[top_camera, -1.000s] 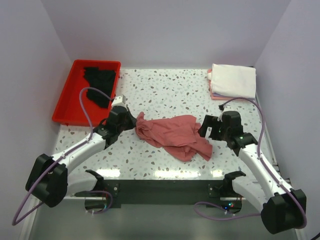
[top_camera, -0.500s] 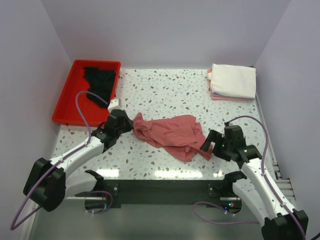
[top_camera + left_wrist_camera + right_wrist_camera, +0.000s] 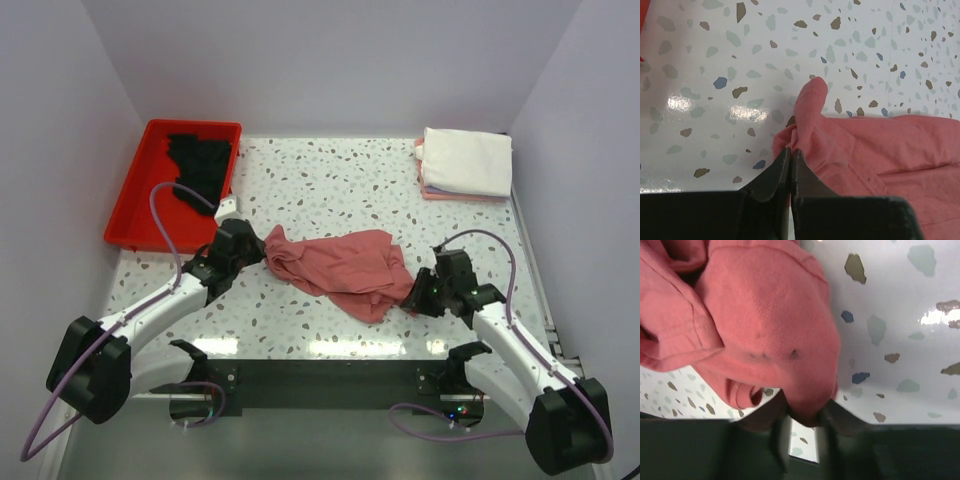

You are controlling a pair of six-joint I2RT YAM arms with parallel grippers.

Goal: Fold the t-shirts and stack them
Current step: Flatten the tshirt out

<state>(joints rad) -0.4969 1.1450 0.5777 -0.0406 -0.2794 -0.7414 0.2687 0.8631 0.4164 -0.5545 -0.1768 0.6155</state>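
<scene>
Shirt (image 3: pixel 340 268) – dusty rose, crumpled, bunched in folds – lies mid-way across the table (image 3: pixel 330 180); left gripper (image 3: pixel 790 155) pinches its left end tight; right gripper (image 3: pixel 805 412) straddles its right corner – blurred, grip uncertain.

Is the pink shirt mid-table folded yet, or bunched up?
Bunched, not folded. The dusty-rose shirt lies in a wrinkled, lumpy heap on the table, one end pinched in the left gripper.
</scene>
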